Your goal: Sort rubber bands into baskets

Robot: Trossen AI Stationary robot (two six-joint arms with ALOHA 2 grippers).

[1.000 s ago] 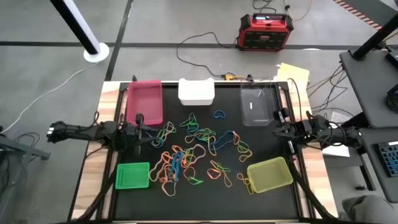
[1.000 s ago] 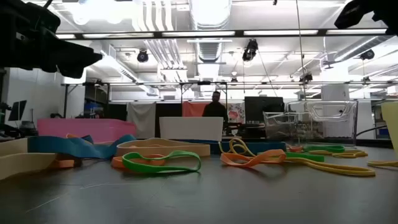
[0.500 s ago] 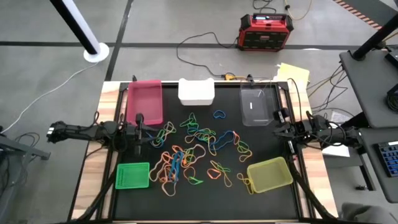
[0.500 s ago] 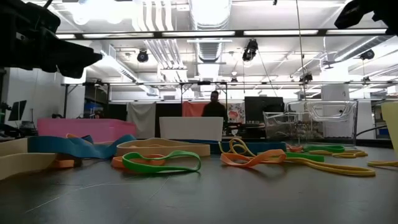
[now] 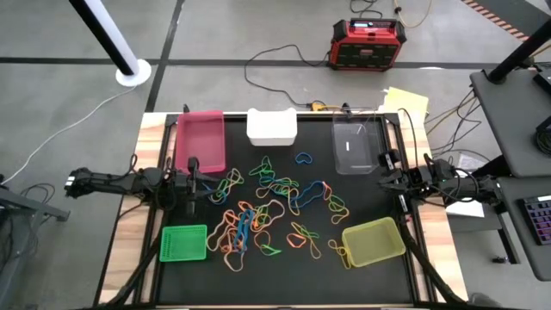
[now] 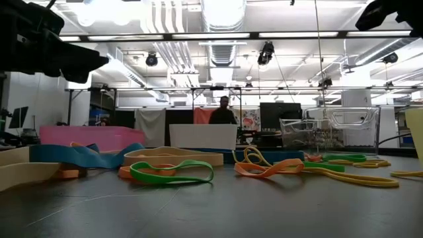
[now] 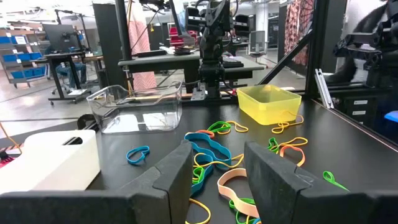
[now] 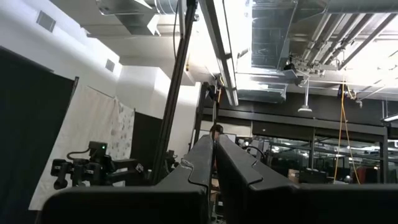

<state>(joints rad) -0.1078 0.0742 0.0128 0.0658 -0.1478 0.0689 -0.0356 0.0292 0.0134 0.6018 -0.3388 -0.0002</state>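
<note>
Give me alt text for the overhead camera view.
A tangle of coloured rubber bands lies mid-table, ringed by five baskets. The left gripper and right gripper wait at opposite table edges.

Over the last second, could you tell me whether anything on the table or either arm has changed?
Nothing on the table visibly changed. The left gripper waits open at the table's left edge, the right gripper shut at the right edge, both empty. The rubber bands lie in the same heap and the baskets stand where they were. Only a person far behind the table shifted slightly.
</note>
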